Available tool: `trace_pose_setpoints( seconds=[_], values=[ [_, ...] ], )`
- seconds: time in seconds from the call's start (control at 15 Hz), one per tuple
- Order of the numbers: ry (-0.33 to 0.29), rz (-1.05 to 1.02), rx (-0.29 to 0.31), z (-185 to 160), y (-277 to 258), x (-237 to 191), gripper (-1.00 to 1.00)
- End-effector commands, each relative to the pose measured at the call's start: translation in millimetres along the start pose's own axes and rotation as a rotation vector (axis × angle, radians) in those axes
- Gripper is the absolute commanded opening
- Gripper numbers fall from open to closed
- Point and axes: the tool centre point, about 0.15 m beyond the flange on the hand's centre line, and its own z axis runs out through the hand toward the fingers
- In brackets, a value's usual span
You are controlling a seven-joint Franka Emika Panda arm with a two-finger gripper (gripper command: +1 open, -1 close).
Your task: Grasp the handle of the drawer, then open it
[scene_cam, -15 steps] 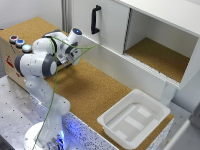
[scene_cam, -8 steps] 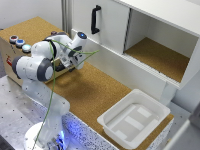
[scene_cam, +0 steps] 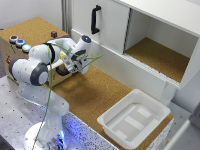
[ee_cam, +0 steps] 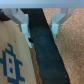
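The drawer handle, a black bar, is seen in the wrist view lying between the two pale fingers of the gripper. One finger is placed on each side of the bar, and the bar fills nearly all the space between them. Whether the pads are pressed onto the bar or only stand beside it cannot be told from the blurred picture. The drawer front, of light wood marked with a blue pattern, is seen along one side of the handle, and the cork table top along the other.

In the exterior view the handle itself is only partly hidden behind the gripper, which is held against the side of a wooden box with a cork top, at the exterior view's left. Three coloured buttons are set on that top. The arm is bent low beside the box.

Behind, a white cabinet is noted, with a black door handle and an open compartment. A white tray is set on the cork surface toward the exterior view's right, well apart from the gripper.
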Motion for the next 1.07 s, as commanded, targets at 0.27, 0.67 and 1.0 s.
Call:
trace_pose_setpoints(
  seconds=[0.27, 0.67, 1.0],
  values=[
    [0.104, -0.148, -0.251, -38.5, -11.7, -23.6, 1.0],
    [0.244, -0.189, -0.28, -93.6, -48.9, -39.7, 1.0],
    [0.307, -0.322, -0.245, -117.6, -105.2, -58.4, 1.0]
  ],
)
